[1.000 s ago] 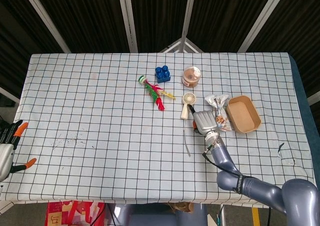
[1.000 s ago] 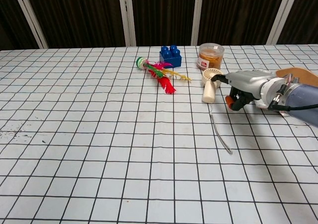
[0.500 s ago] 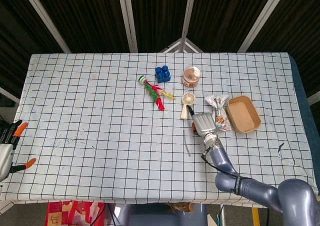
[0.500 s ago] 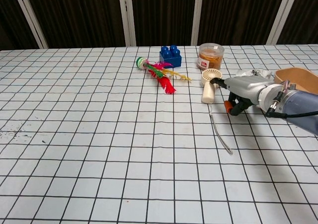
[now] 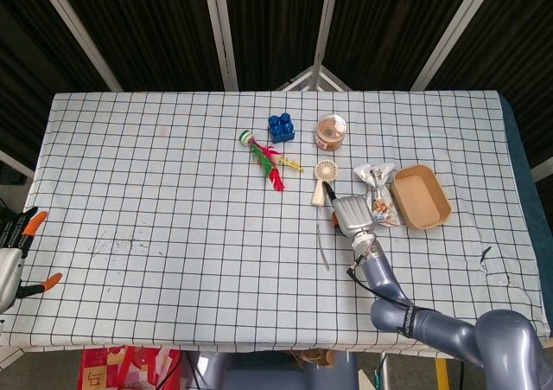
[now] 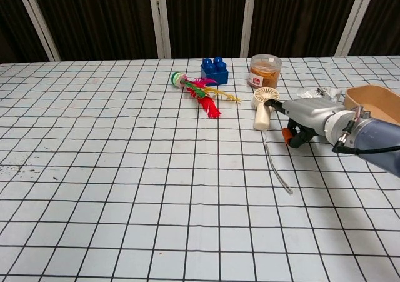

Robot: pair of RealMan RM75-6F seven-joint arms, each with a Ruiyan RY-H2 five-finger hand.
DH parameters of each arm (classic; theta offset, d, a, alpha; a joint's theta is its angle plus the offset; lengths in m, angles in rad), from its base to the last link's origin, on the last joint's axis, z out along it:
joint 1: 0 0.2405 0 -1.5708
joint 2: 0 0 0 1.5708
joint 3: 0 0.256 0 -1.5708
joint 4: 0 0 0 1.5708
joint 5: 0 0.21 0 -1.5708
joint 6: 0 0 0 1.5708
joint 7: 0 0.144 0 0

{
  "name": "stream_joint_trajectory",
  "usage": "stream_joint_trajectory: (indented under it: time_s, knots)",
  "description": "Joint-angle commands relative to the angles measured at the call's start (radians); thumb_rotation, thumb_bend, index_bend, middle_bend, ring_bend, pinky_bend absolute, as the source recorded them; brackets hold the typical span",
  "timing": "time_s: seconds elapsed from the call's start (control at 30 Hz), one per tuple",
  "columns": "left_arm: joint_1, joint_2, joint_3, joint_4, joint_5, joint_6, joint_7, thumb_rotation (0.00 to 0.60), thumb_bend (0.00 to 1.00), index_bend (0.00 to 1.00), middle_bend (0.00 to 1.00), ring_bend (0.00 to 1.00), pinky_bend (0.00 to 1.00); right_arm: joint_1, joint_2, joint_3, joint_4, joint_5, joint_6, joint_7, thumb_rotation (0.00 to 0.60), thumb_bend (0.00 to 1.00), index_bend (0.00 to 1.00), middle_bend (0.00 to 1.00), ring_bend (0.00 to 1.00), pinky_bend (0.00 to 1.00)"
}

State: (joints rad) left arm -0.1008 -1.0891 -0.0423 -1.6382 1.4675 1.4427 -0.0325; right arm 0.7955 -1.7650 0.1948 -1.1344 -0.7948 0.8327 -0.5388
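My right hand (image 5: 350,214) hovers low over the checked tablecloth, just right of a cream hand-held fan (image 5: 323,181). In the chest view the right hand (image 6: 307,115) has its fingers curled under with nothing in them, but its forefinger reaches out and touches the fan's handle. The fan's thin strap (image 6: 277,166) trails toward the front edge. My left hand (image 5: 12,260) hangs over the table's left edge near the front, fingers spread and empty, and it shows only in the head view.
Behind the right hand lie a crinkled snack bag (image 5: 376,191) and a wooden tray (image 5: 421,197). Further back stand a clear snack jar (image 5: 331,131), a blue toy brick (image 5: 280,128) and a feathered shuttlecock (image 5: 266,159).
The right hand has sunk a little toward the cloth and drawn slightly back from the fan. The left hand and the objects have not moved.
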Motion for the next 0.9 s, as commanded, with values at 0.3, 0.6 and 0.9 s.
stream_joint_trajectory:
  time_s: [0.3, 0.6, 0.9]
  knots:
    - [0.001, 0.0, -0.002, 0.0, -0.005, 0.002, -0.001, 0.6, 0.03, 0.0, 0.0, 0.0, 0.0, 0.009, 0.022, 0.029, -0.04, -0.016, 0.053, -0.002, 0.6, 0.71, 0.0, 0.8, 0.86, 0.85]
    - [0.003, 0.0, -0.002, 0.0, -0.002, 0.007, -0.001, 0.6, 0.03, 0.0, 0.0, 0.0, 0.0, -0.022, 0.131, 0.084, -0.199, -0.155, 0.211, 0.075, 0.6, 0.71, 0.0, 0.62, 0.63, 0.69]
    - [0.011, 0.003, 0.004, -0.002, 0.006, 0.019, -0.003, 0.6, 0.03, 0.0, 0.0, 0.0, 0.0, -0.224, 0.398, -0.057, -0.493, -0.345, 0.398, 0.151, 0.6, 0.6, 0.0, 0.15, 0.12, 0.18]
